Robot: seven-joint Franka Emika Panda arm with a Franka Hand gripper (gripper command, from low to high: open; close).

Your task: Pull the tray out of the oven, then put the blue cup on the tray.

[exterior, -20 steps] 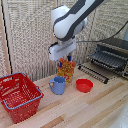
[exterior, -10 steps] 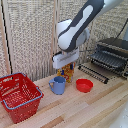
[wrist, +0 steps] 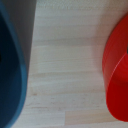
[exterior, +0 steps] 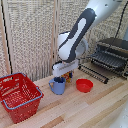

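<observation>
Ext. view, left to right: red basket [exterior: 20,96] on table [exterior: 100,112]; blue cup [exterior: 58,86] w/ gripper [exterior: 62,78] right at its rim, fingers' state can't tell; red bowl [exterior: 84,85] beside cup; oven [exterior: 111,56] far right, door down, tray [exterior: 111,60] inside.

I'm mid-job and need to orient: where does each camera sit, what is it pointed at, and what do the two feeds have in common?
Exterior view: off the arm, facing the wooden table from its front; shows the arm, its gripper down at the blue cup, the red bowl, red basket and open oven.
Wrist view: on the wrist, looking straight down, very close; no jaws show.
Shared: the blue cup, red bowl and the table between them.
</observation>
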